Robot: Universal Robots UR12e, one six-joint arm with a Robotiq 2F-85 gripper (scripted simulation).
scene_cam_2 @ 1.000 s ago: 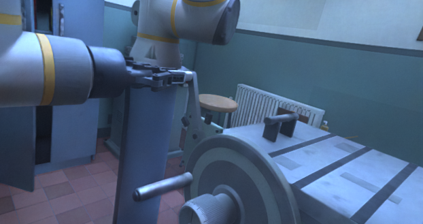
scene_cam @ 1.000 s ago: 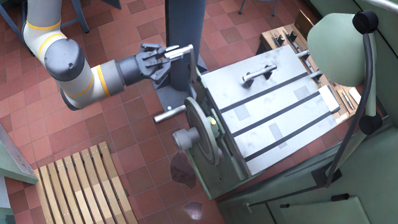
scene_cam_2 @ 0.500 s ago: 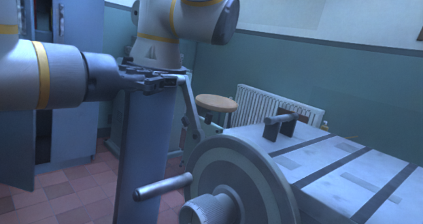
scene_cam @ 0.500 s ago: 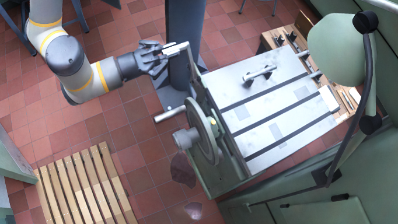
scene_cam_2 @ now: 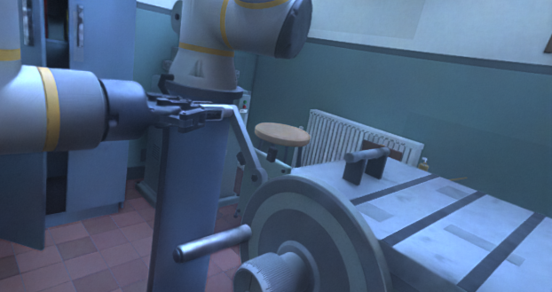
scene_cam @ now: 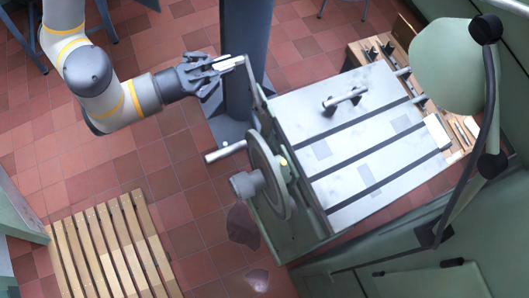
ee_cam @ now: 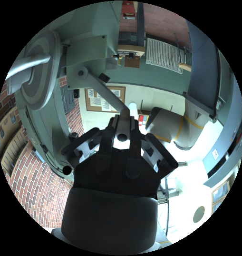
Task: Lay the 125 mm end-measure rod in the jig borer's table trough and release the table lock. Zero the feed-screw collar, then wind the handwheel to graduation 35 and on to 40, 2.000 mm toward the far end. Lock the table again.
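The table lock lever [scene_cam: 249, 80] rises from the near end of the jig borer's table [scene_cam: 358, 139], and its handle end [scene_cam_2: 213, 111] is held in my closed gripper [scene_cam: 218, 67] [ee_cam: 123, 119]. The end-measure rod [scene_cam: 345, 98] [scene_cam_2: 366, 153] lies across two V-blocks on the table top. The handwheel [scene_cam: 269, 174] [scene_cam_2: 310, 230] with its crank handle [scene_cam: 226, 151] sits at the table's near end. The graduated collar [scene_cam_2: 266, 272] is in front of it.
Behind the work stands the robot's grey pedestal [scene_cam: 245, 37] and a stool [scene_cam_2: 281, 134]. A wooden tray with more rods [scene_cam: 409, 72] lies at the table's far end. A green lamp shade [scene_cam: 448, 65] hangs at the right. A slatted duckboard [scene_cam: 109, 244] lies on the floor.
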